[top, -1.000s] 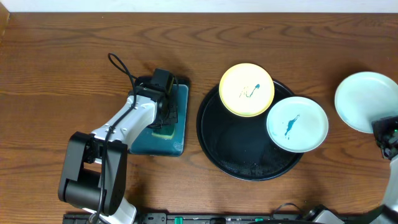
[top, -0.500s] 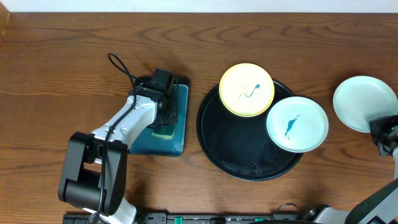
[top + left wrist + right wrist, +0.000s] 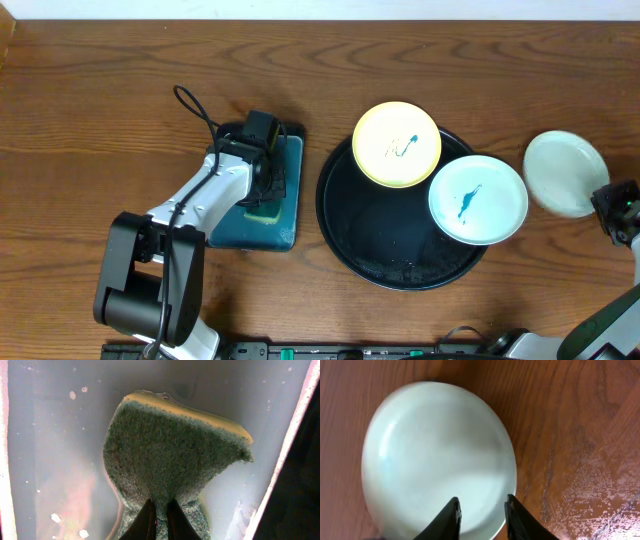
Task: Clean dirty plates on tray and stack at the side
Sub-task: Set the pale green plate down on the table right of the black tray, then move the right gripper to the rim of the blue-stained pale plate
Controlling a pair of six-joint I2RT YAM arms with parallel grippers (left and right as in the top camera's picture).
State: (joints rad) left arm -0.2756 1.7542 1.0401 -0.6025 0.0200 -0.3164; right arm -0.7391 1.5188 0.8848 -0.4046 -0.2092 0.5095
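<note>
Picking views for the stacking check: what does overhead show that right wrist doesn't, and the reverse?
Only overhead: the black tray with the yellow plate and a marked mint plate resting on it, both scribbled teal, plus the left gripper at the sponge in the teal tray.
Only right wrist: the right gripper close up, spread over the plate's near rim; grip unclear.
Both: the unmarked mint plate over the bare wood tabletop.

White shells, bulky black joints and a looping black cable (image 3: 190,103) make up the left arm (image 3: 200,195) — the right gripper (image 3: 481,516) has glossy black tapered fingers (image 3: 451,519).
</note>
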